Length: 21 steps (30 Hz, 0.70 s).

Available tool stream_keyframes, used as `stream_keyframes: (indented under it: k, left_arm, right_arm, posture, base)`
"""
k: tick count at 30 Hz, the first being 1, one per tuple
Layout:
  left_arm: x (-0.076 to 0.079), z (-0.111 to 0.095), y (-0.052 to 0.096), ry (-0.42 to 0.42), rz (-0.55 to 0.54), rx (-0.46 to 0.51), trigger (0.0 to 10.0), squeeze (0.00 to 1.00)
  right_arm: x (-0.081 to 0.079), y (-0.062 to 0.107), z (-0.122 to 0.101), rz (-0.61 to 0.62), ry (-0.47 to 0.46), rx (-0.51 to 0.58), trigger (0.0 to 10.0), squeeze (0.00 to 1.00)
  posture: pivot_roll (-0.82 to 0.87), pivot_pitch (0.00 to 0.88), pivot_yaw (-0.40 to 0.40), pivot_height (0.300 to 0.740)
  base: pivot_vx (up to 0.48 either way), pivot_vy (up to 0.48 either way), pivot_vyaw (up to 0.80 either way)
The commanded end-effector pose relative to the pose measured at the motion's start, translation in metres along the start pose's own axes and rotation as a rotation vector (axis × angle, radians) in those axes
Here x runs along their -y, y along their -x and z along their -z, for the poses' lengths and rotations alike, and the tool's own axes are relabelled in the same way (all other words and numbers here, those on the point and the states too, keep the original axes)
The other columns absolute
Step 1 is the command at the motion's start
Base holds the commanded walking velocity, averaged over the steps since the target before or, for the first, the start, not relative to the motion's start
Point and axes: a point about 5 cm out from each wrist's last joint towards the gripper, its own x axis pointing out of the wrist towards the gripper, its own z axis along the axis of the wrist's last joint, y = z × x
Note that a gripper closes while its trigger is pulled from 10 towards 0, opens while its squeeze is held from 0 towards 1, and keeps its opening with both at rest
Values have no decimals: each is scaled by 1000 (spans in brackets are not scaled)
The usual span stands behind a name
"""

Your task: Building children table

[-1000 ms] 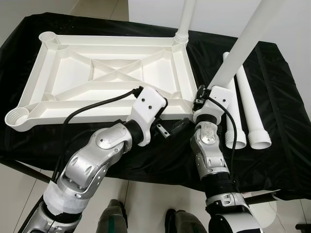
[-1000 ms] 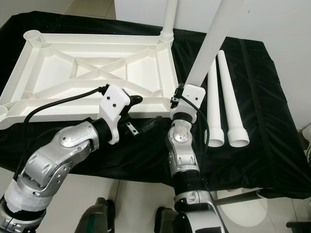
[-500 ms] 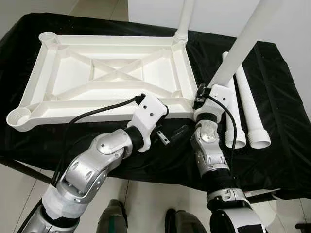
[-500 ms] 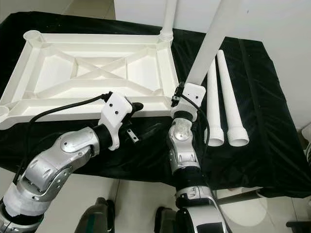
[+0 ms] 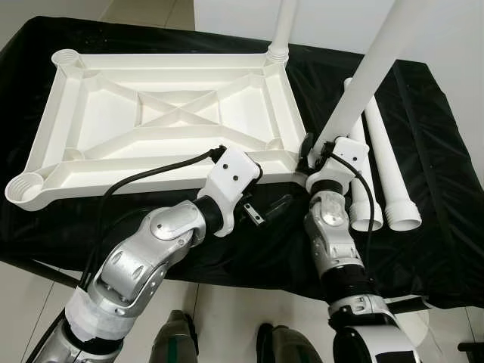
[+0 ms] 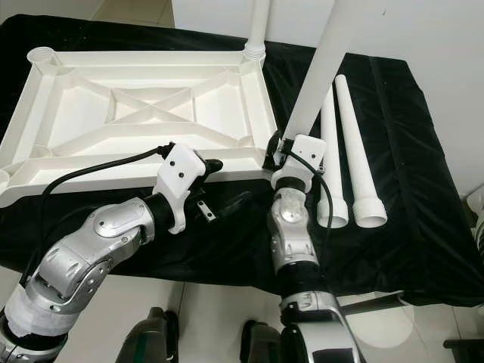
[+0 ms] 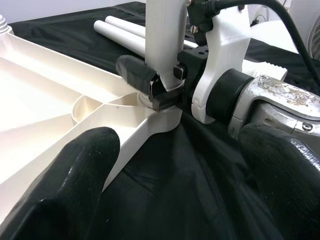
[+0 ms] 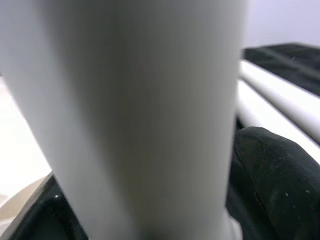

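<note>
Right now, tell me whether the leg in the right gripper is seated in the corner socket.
Cannot tell. The right gripper is open around the upright leg, which has its base at the tabletop's corner socket; its fingers hide the joint.

The right gripper (image 6: 277, 153) stood open around an upright white leg (image 6: 321, 72) at the near right corner of the inverted white tabletop (image 6: 136, 113). The left gripper (image 6: 227, 185) hovered just before its near edge. Two loose legs (image 6: 349, 155) lay on the black cloth (image 6: 423, 181).
</note>
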Motion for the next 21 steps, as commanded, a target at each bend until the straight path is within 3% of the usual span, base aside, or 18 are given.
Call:
stream_keyframes:
  k: [1, 5, 12, 21]
  left_arm:
    - [5, 0, -1, 2, 82, 1, 10000, 0]
    - [5, 0, -1, 1, 81, 0, 10000, 0]
    - [4, 1, 0, -1, 81, -6, 10000, 0]
    - [3, 1, 0, -1, 82, -11, 10000, 0]
  right_arm:
    - [7, 5, 10, -60, -1, -55, 10000, 0]
    - [12, 6, 8, -134, 3, -64, 10000, 0]
    - [32, -5, -13, -317, 82, -2, 10000, 0]
    - [32, -10, -25, -483, 96, 4, 10000, 0]
  posture:
    - [101, 137, -15, 740]
    - [99, 136, -14, 740]
    - [94, 136, -9, 740]
    - [98, 135, -7, 740]
  base:
    - [0, 0, 0]
    - [0, 0, 0]
    - [0, 0, 0]
    - [0, 0, 0]
